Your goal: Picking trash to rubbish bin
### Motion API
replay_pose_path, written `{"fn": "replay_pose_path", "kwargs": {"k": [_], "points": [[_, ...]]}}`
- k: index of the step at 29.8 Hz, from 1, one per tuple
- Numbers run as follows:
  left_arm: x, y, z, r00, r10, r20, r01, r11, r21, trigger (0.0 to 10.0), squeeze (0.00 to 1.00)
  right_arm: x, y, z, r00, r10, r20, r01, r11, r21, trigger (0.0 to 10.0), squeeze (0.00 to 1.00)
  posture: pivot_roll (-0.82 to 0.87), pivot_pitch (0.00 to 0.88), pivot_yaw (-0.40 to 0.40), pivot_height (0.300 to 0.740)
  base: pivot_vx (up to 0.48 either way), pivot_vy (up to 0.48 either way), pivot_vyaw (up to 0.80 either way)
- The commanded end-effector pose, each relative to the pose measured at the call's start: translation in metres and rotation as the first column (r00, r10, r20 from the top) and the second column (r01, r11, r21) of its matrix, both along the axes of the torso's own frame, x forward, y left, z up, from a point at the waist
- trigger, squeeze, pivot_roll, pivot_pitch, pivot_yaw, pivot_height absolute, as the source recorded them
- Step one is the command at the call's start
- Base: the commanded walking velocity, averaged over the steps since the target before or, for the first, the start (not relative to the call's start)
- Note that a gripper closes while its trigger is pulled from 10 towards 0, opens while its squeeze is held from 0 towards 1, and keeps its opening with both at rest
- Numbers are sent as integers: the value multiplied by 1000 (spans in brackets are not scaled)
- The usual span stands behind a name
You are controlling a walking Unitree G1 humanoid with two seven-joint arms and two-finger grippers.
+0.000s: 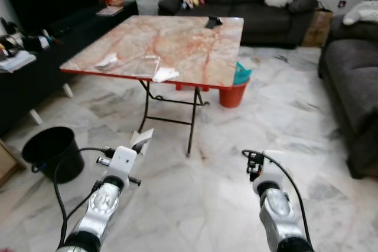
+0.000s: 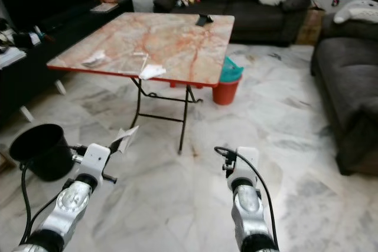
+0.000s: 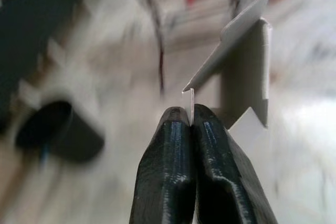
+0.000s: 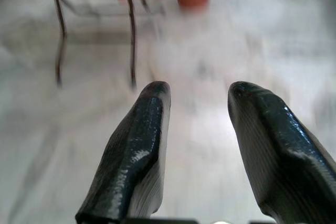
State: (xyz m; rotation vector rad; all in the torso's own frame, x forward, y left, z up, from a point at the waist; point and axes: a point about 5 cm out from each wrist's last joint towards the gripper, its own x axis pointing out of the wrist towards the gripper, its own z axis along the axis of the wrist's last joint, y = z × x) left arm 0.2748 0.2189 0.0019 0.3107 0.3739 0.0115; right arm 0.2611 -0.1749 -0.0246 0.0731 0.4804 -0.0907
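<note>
My left gripper [image 3: 191, 113] is shut on a folded piece of white paper [image 3: 247, 72], held at about table-top height over the marble floor in front of the table; the paper [image 1: 142, 139] sticks up past the left wrist. A black rubbish bin [image 1: 49, 151] stands on the floor to the left of that gripper, a short way off. More trash lies on the table [image 1: 195, 51]: a crumpled wrapper [image 1: 106, 62], a clear plastic piece [image 1: 146, 63] and a white paper [image 1: 165, 75] at the front edge. My right gripper [image 4: 197, 95] is open, holding nothing, above the floor.
The folding table's thin black legs [image 1: 192, 122] stand just ahead. An orange bucket [image 1: 233, 94] with a teal bag sits behind them. A black cabinet [image 1: 35, 69] runs along the left, dark sofas [image 1: 354, 81] stand at the back and right.
</note>
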Motion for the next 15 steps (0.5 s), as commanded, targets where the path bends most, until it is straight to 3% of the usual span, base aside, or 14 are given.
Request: {"fn": "replay_pose_path", "kwargs": {"k": [1,3,4,7,8,11,13,15], "points": [[-15,15,-14,993,79,-90,-82,996,-24,10000,0,-17,-1,-16,995,-5,-100,9,999,38,10000,0,132,0,40,740,0,0,0],[-32,22,-29,978,108,-181,-112,994,-13,10000,0,-32,0,-29,983,9,-182,-2,999,38,10000,0,138,0,37,740,0,0,0],[-48,26,-41,959,126,-253,-130,992,2,10000,0,-46,1,-40,967,20,-254,-12,999,33,10000,0,138,0,37,740,0,0,0],[-61,29,-50,939,152,-310,-158,987,5,10000,0,-58,3,-48,950,25,-310,-16,999,31,10000,0,143,0,34,740,0,0,0],[-74,31,-58,918,171,-359,-177,984,16,10000,0,-69,5,-54,935,26,-354,-14,999,36,10000,0,143,0,34,740,349,0,0],[-92,33,-69,885,193,-425,-197,980,36,10000,0,-82,7,-62,916,31,-401,-17,999,37,10000,0,143,0,34,740,384,0,0],[-98,33,-72,874,198,-443,-201,979,40,10000,0,-87,7,-63,911,29,-411,-16,999,34,10000,0,150,0,32,740,428,0,0],[-104,33,-75,862,201,-465,-203,978,48,10000,0,-91,6,-65,908,29,-419,-19,999,26,10000,0,150,0,32,740,456,0,800]]}}
